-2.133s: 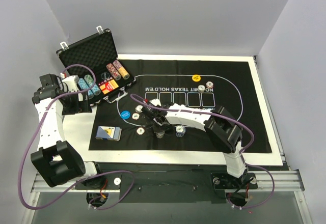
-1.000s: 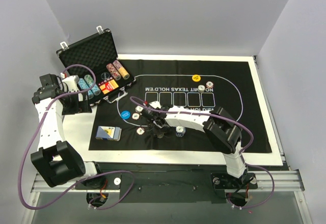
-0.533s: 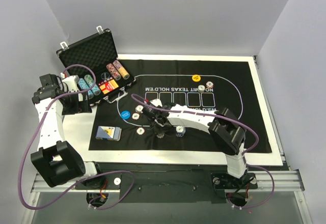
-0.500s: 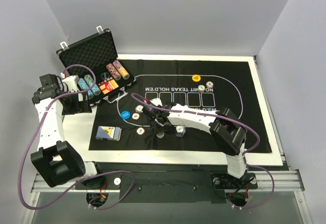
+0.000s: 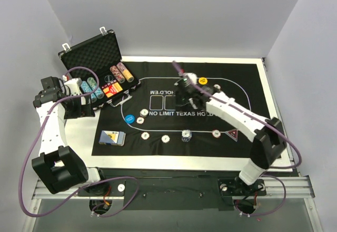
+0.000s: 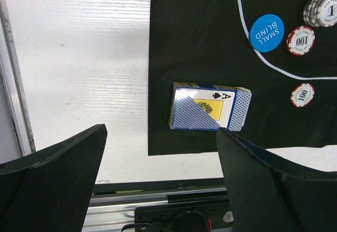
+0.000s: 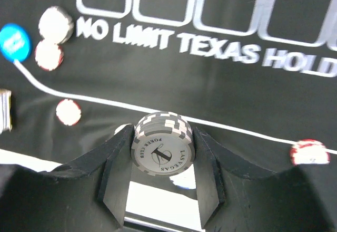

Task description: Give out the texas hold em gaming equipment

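My right gripper (image 5: pixel 185 98) hangs above the far middle of the mat, shut on a small stack of grey-and-white poker chips (image 7: pixel 162 144) held flat between its fingers (image 7: pixel 115 161). On the black felt mat (image 5: pixel 242 84) lie a blue button (image 5: pixel 129 118), a white chip stack (image 5: pixel 144 113), a blue-speckled stack (image 5: pixel 185 135), single red-and-white chips (image 5: pixel 216 133) and a yellow button (image 5: pixel 202 80). The blue-backed card deck (image 6: pixel 209 107) lies at the mat's near left corner. My left gripper (image 6: pixel 163 190) is open and empty, high over the left table edge.
The open black case (image 5: pixel 97 52) stands at the far left with rows of chips (image 5: pixel 121 73) in its tray. White table (image 6: pixel 84 74) shows left of the mat. A small triangular marker (image 5: pixel 231 134) lies near the mat's front right. The metal rail (image 5: pixel 168 187) runs along the near edge.
My right arm has risen from the near-left chip row and swung to the far middle of the mat with the grey-and-white stack. The chips it covered now show. The left arm has not moved.
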Action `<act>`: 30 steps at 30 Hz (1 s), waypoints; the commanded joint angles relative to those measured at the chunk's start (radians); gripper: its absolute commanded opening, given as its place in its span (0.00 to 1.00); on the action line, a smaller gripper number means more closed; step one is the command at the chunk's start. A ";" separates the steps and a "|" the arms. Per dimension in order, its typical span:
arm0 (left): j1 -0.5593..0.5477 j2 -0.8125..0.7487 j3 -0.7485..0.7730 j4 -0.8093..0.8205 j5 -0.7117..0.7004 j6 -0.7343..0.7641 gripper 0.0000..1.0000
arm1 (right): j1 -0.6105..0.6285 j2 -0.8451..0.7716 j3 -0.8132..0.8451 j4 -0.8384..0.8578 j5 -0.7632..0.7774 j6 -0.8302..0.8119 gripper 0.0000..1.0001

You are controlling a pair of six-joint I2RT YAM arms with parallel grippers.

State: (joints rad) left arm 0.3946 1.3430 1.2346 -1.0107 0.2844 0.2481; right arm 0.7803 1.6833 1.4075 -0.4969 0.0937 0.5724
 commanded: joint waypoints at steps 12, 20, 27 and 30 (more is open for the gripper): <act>0.006 -0.005 -0.007 0.024 0.022 0.005 0.97 | -0.254 -0.252 -0.502 0.015 0.072 0.086 0.32; 0.006 -0.005 -0.009 0.023 0.021 0.006 0.97 | -0.263 -0.252 -0.642 0.104 0.074 0.144 0.32; 0.006 -0.004 0.000 0.021 0.022 0.005 0.97 | -0.269 -0.217 -0.660 0.138 0.080 0.152 0.32; 0.006 -0.002 0.008 0.015 0.021 0.005 0.97 | -0.271 -0.197 -0.668 0.146 0.078 0.156 0.32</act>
State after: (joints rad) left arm 0.3946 1.3430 1.2209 -1.0065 0.2882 0.2474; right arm 0.5179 1.4685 0.7597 -0.3576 0.1360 0.7090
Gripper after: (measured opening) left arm 0.972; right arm 0.401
